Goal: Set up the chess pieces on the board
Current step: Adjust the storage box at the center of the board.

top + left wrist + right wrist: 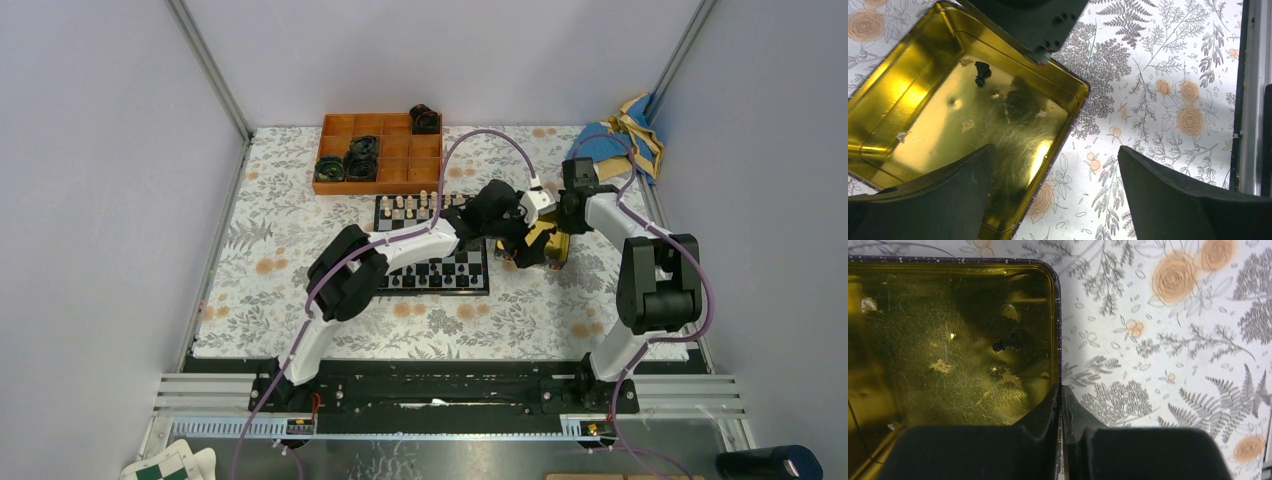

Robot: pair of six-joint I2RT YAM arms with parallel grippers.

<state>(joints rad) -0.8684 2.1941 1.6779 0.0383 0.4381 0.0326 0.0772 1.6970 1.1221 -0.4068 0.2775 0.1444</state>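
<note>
The board [470,258] lies mid-table, partly under my left arm, with cream chessmen [410,207] on its far rows and black chess pieces [437,274] on its near rows. Right of it sits a gold tin [552,247]. One black chess piece [981,72] lies on the tin's floor [923,120], also seen in the right wrist view [1008,343]. My right gripper [1061,390] is shut on the tin's side wall [1057,330], one finger inside and one outside. My left gripper [1055,185] hangs open over the tin's corner, holding nothing.
An orange divided tray [385,165] holding black coiled rings [361,158] stands at the back. A blue and tan cloth [612,140] lies at the back right. A floral cloth [300,200] covers the table. A green-and-white checkered sheet [172,466] sits below the near rail.
</note>
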